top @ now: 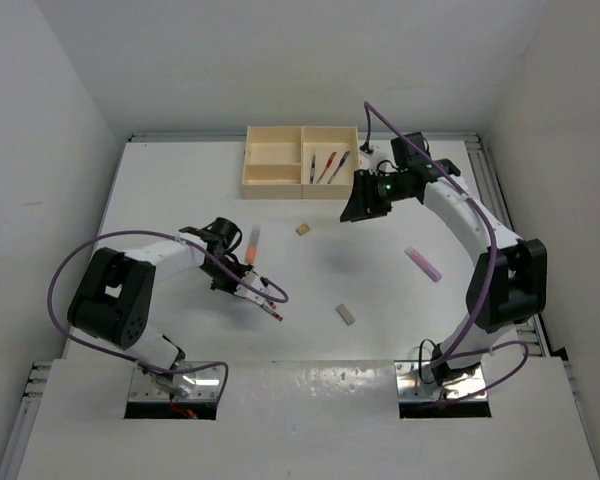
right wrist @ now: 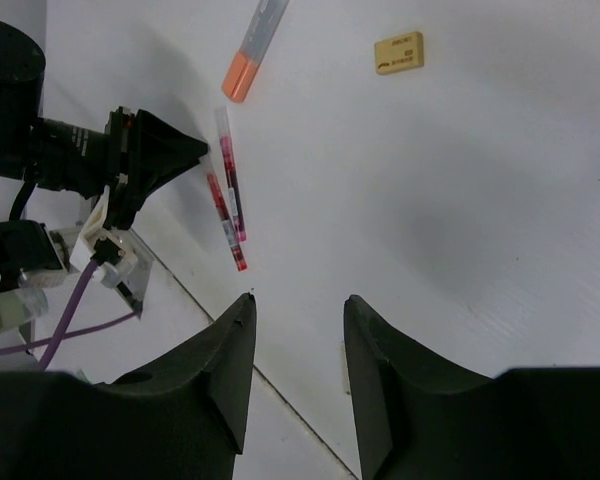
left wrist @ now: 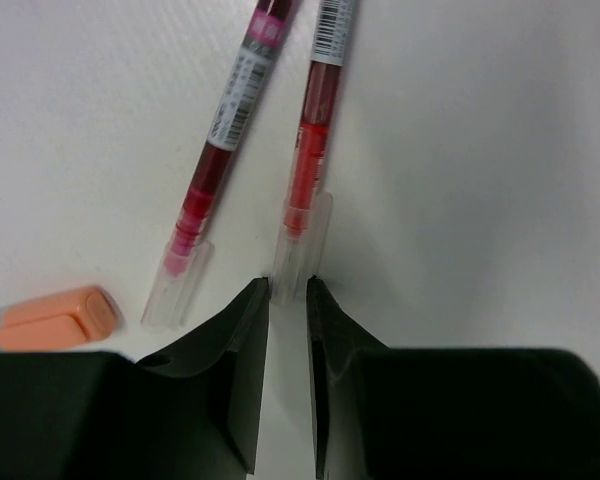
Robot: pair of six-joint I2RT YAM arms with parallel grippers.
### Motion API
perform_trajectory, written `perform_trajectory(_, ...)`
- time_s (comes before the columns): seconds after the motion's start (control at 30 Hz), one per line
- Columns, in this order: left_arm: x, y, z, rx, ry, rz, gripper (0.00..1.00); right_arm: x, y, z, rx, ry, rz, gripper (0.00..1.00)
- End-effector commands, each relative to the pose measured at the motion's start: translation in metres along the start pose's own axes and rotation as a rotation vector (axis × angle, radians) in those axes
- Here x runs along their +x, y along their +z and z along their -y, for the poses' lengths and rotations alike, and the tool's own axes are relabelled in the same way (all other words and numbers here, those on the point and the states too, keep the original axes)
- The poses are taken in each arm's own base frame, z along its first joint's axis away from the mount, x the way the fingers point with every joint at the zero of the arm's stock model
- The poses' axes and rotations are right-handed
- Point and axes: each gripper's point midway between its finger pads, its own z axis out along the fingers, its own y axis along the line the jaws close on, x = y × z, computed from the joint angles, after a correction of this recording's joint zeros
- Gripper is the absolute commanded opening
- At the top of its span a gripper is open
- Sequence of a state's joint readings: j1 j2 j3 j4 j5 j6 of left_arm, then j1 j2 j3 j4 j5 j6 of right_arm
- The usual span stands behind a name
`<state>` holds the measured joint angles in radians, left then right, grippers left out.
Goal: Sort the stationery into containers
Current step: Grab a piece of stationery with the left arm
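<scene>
Cream tray (top: 280, 190): 12 o'clock on the table (top: 180, 200); three pens (top: 325, 166) lie in its large compartment.
Red pens (left wrist: 315, 140): two, side by side on the table.
Left end effector (left wrist: 288, 285): fingers almost together, closing on one red pen's cap.
Orange marker (top: 252, 243): just beside it, at 1 o'clock.
Right end effector (right wrist: 300, 298): jaws apart, empty, above the table.
Tan block (top: 303, 228), eraser (top: 346, 314): loose mid-table.
</scene>
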<state>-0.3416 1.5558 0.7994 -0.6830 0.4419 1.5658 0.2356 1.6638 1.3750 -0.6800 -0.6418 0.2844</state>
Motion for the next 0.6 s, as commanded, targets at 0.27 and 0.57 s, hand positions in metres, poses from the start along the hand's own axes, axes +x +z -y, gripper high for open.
perform_trajectory(0.27,-0.017,0.009,0.042,0.117,0.001,-0.01,0.02,0.033,-0.002,-0.018,-0.055,-0.031,-0.061,0.39)
perform_trajectory(0.57,-0.063,-0.016,0.003,-0.084,0.083,0.048,0.0,0.108,0.016,-0.046,-0.192,-0.044,-0.27,0.54)
